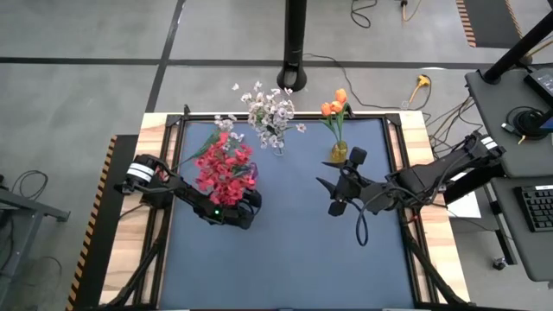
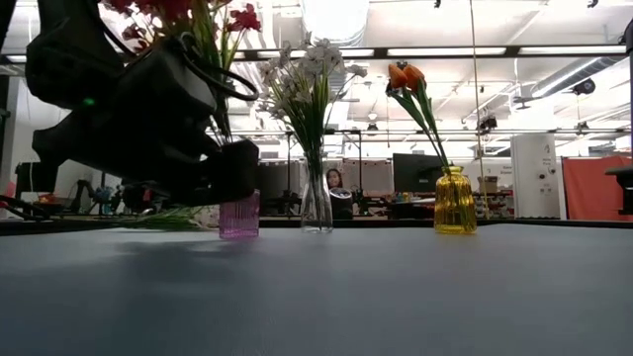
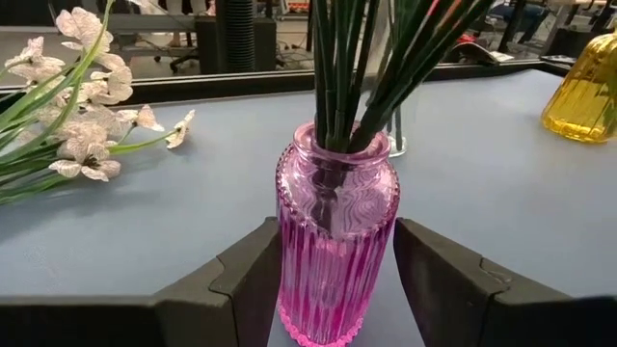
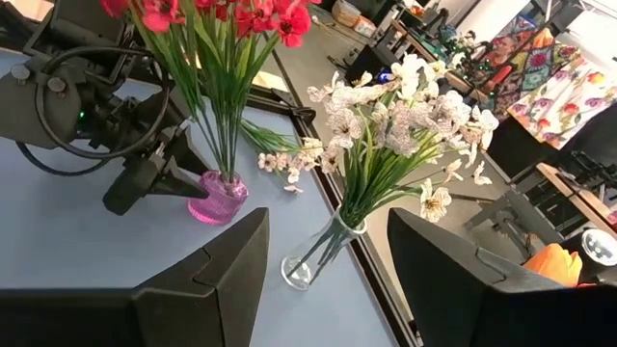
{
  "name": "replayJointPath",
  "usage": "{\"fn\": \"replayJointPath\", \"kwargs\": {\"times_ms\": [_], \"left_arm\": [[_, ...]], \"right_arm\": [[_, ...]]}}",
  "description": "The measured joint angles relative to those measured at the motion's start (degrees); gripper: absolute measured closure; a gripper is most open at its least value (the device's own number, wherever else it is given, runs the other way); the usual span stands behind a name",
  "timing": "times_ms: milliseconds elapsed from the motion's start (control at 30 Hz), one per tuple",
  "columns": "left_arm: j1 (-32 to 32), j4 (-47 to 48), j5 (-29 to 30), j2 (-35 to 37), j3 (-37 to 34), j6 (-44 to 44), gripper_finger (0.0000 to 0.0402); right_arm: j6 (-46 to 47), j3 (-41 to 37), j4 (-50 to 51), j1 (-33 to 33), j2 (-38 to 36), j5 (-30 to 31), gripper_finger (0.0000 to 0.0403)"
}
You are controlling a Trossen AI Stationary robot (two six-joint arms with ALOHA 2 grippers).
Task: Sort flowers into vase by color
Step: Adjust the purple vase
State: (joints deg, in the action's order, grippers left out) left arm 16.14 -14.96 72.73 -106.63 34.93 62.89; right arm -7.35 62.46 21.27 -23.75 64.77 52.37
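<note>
A blue-topped table (image 1: pixel 285 250) with wooden edges carries a pink vase (image 2: pixel 238 215), a clear vase (image 2: pixel 316 203), a yellow vase (image 2: pixel 454 201), and one loose white spray (image 3: pixel 77 135) beside the pink vase.

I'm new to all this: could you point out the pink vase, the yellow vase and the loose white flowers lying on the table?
pink vase (image 3: pixel 335 251): left wrist view, ribbed glass body.
yellow vase (image 2: pixel 455 201): low view, glass belly.
loose white flowers (image 3: pixel 82 145): left wrist view, pale blossoms.
</note>
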Motion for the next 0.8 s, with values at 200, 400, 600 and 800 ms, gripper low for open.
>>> {"fn": "replayJointPath", "kwargs": {"times_ms": [200,400,600,800], "left_arm": [[0.1,0.0,0.1,0.0,-0.7,-0.5,0.0219],[0.4,0.2,0.2,0.0,-1.3,-0.5,0.0219],[0.6,0.4,0.2,0.1,-1.7,-1.0,0.0219],[1.3,3.4,0.2,1.3,-1.7,-2.3,0.0219]], "right_arm": [[0.0,0.0,0.0,0.0,0.0,-0.1,0.0197],[0.6,0.0,0.9,0.0,0.0,0.0,0.0197],[1.4,0.0,1.4,0.0,0.0,0.0,0.0197],[1.4,0.0,1.3,0.0,0.0,0.0,0.0197]]}}
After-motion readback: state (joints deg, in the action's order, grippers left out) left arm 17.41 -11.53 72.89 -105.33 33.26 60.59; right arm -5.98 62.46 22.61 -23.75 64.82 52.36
